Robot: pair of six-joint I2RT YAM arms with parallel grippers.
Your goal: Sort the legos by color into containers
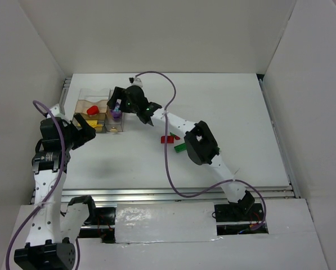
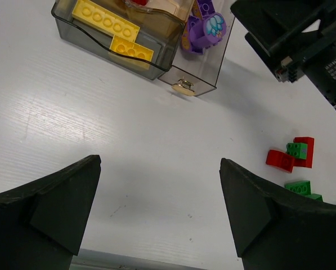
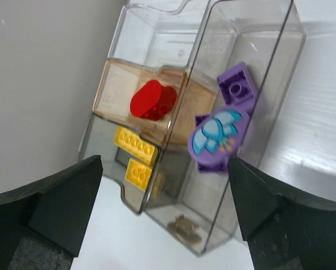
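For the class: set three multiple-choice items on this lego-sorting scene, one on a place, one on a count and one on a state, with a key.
1. Where do the purple bricks lie?
A) in the long narrow compartment of the clear box
B) loose on the table
C) stacked on a red brick

2. How many yellow bricks are in the box?
A) one
B) two
C) four

3. What is the state of the right gripper?
A) shut on a red brick
B) open and empty
C) shut on a purple brick

Key:
1 A: the right wrist view shows both in the long section.
2 B: two lie together in one small compartment.
3 B: its fingers stand wide apart with nothing held.
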